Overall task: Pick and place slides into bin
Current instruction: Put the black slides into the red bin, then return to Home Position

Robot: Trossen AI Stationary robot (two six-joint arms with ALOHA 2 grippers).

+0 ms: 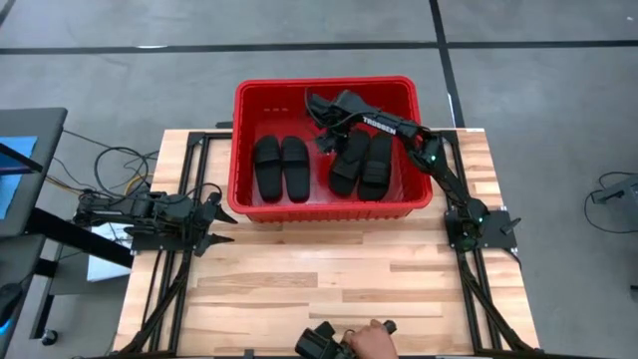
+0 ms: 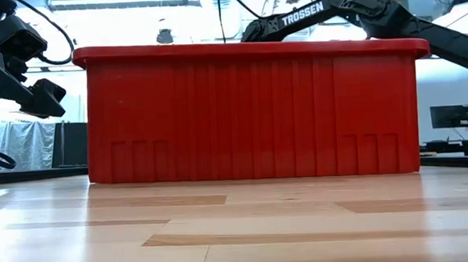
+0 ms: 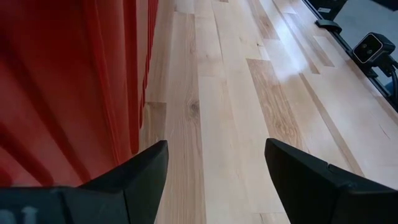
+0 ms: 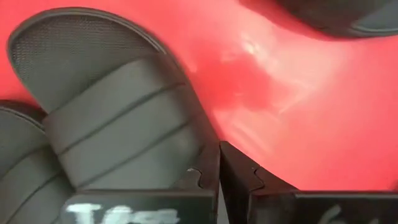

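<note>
The right claw, fingers pressed together and empty, hangs inside the red bin near its middle. Just beside it lie two black slides; the other pair lies farther off, all four on the bin floor. The left claw, spread wide, waits over the wooden counter outside the bin's near corner.

Bare table before the bin; four slides inside.
</note>
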